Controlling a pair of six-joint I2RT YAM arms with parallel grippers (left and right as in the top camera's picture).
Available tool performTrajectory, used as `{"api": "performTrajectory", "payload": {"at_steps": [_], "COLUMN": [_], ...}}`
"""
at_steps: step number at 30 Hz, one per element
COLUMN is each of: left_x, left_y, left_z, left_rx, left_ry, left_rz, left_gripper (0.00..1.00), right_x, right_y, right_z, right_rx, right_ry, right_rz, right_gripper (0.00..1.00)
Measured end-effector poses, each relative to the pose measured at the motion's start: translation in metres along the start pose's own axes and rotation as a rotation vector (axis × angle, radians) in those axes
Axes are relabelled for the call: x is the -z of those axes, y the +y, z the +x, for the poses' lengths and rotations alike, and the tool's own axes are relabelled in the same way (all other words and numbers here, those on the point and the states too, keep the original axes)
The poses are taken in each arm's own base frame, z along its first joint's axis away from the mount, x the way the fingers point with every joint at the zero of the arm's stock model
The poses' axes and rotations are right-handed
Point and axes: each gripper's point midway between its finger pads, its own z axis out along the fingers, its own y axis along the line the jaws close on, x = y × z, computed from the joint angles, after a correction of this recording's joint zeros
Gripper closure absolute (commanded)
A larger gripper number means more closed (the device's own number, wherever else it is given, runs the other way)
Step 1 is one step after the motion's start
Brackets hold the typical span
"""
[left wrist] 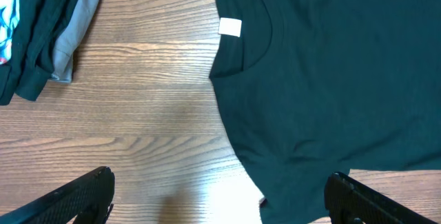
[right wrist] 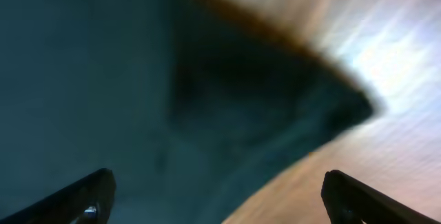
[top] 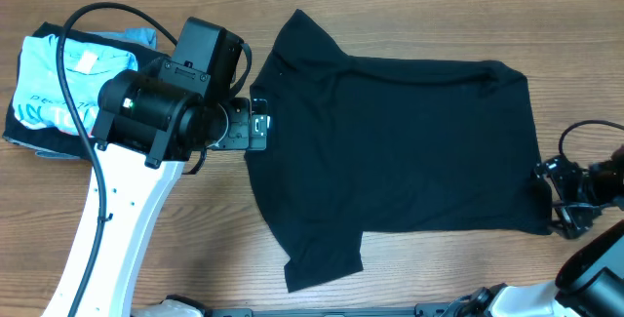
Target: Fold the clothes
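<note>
The clothes, a plain black T-shirt (top: 400,151), lie spread flat on the wooden table, collar to the left and hem to the right. My left gripper (top: 258,127) hovers open at the collar. In the left wrist view the T-shirt (left wrist: 331,79) shows its neckline and white label (left wrist: 230,27), and the left gripper (left wrist: 220,182) has nothing between its fingers. My right gripper (top: 556,198) sits at the hem's lower right corner. In the blurred right wrist view it (right wrist: 217,186) stands open just above a corner of the black fabric (right wrist: 103,79), holding nothing.
A pile of other garments lies at the table's left end, a light blue T-shirt (top: 58,73) on top of dark fabric. Its dark and grey edges (left wrist: 72,31) show in the left wrist view. A black cable (top: 73,54) loops over the pile.
</note>
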Motion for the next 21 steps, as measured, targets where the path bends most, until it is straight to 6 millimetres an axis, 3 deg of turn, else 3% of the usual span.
{"api": "performTrajectory", "payload": {"at_steps": [7, 11, 15, 18, 21], "left_x": [0.000, 0.001, 0.001, 0.005, 0.007], "left_y": [-0.001, -0.010, -0.010, -0.018, -0.021], "left_z": [-0.001, -0.025, -0.027, -0.049, -0.056], "left_rx": [0.000, 0.012, 0.013, 0.024, 0.028], "left_ry": [-0.006, -0.101, -0.107, -0.196, -0.227], "left_rz": [0.002, 0.039, 0.041, 0.075, 0.091], "left_gripper": [0.00, 0.00, 0.00, 0.00, 0.00], "right_x": [-0.026, -0.046, -0.064, -0.068, -0.068], "right_y": [0.093, 0.140, 0.154, 0.157, 0.155], "right_z": [0.055, 0.098, 0.143, 0.154, 0.154], "right_rx": [0.362, 0.607, 0.800, 0.855, 0.858], "right_ry": [0.078, 0.070, 0.072, 0.065, 0.059], "right_rz": [-0.095, -0.091, -0.002, 0.020, 0.037], "right_gripper": [0.00, 0.00, 0.00, 0.00, 0.00]}}
